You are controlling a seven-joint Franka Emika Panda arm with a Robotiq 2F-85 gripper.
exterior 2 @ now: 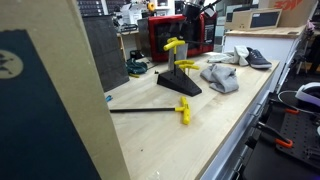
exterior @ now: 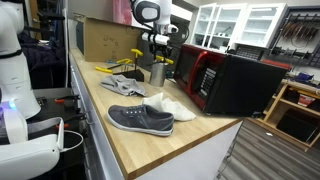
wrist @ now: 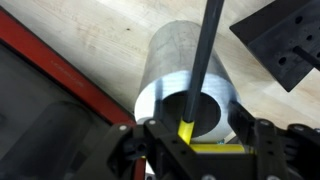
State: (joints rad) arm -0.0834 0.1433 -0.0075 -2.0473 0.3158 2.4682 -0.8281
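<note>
Directly over the metal cup (wrist: 175, 60) at the tabletop's (exterior: 160, 150) far end, the gripper (wrist: 200, 135) hangs released (black rod (wrist: 208, 40) between its jaws).

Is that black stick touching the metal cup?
Cannot tell. In the wrist view the black stick crosses the rim of the metal cup into its mouth, but neither contact nor gap shows plainly.
</note>
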